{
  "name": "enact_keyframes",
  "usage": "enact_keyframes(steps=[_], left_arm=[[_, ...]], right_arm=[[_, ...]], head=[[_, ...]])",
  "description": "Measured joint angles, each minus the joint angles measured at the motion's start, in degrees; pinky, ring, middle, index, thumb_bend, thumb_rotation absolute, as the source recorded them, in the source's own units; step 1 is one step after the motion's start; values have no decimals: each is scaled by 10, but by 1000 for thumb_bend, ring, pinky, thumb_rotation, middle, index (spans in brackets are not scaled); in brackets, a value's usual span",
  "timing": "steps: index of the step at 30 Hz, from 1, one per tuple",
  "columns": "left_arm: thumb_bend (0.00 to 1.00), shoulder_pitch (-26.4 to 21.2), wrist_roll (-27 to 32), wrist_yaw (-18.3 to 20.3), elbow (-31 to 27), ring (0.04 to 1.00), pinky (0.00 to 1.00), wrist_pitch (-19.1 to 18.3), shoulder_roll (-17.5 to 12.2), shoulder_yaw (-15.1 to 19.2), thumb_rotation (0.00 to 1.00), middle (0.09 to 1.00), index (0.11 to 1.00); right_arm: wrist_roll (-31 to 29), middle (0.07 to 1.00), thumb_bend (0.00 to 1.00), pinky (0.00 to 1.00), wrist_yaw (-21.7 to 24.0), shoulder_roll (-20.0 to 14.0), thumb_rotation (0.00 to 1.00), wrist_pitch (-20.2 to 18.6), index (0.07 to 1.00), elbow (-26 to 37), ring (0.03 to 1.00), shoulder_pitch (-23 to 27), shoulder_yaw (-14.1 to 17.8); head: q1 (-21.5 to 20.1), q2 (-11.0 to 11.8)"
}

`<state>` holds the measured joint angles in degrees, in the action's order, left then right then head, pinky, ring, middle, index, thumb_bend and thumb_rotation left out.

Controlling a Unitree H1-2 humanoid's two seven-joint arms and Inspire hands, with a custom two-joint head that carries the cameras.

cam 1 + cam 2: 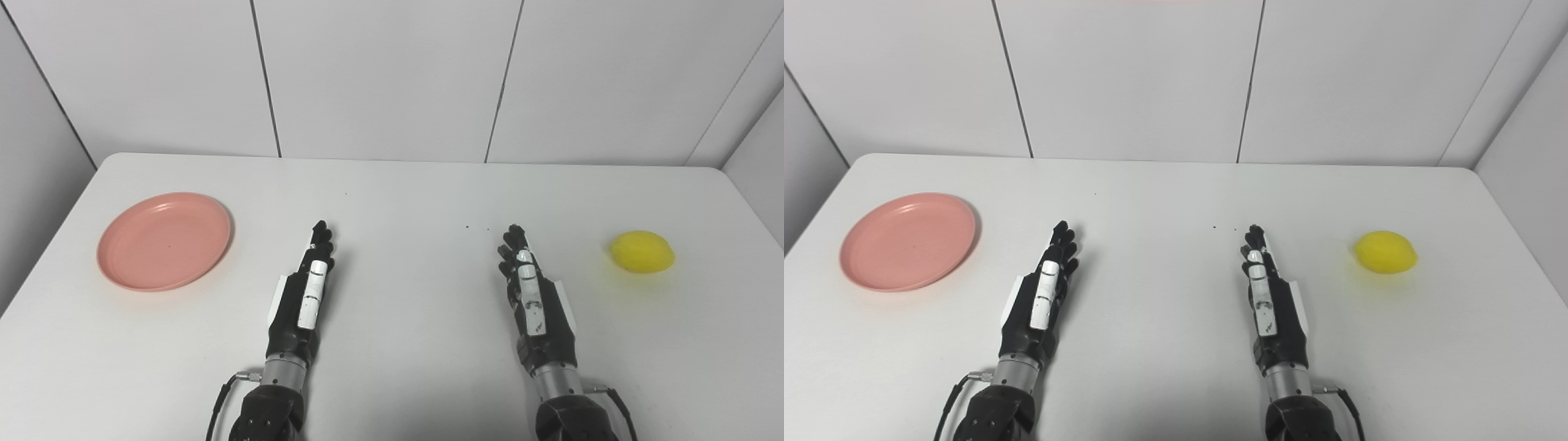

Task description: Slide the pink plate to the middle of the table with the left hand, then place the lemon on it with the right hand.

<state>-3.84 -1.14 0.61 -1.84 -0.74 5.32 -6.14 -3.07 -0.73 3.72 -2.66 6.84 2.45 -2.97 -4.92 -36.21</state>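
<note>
A pink plate (164,240) lies flat at the left side of the white table (404,202), with nothing on it. A yellow lemon (642,251) rests on the table at the right. My left hand (303,294) is open, fingers stretched forward, on the table to the right of the plate and apart from it. My right hand (533,294) is open too, fingers straight, well to the left of the lemon. Neither hand holds anything.
White wall panels stand behind the table's far edge. A few small dark specks (468,228) mark the tabletop between the hands. The table's rounded corners show at the back left and back right.
</note>
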Motion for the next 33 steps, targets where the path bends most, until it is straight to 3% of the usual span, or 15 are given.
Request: enact_keyframes(steps=[15,33], left_arm=[[641,0,1,2,-2,1000,1000,0,-1,1,1000,1000,1000],[654,0,1,3,-8,1000,1000,-7,-1,1,1000,1000,1000]], right_arm=[[17,1000,714,1000,13,-14,1000,0,1000,0,1000,0,-20],[17,1000,715,1000,17,-13,1000,0,1000,0,1000,-4,-20]], head=[[2,-3],[1,-4]])
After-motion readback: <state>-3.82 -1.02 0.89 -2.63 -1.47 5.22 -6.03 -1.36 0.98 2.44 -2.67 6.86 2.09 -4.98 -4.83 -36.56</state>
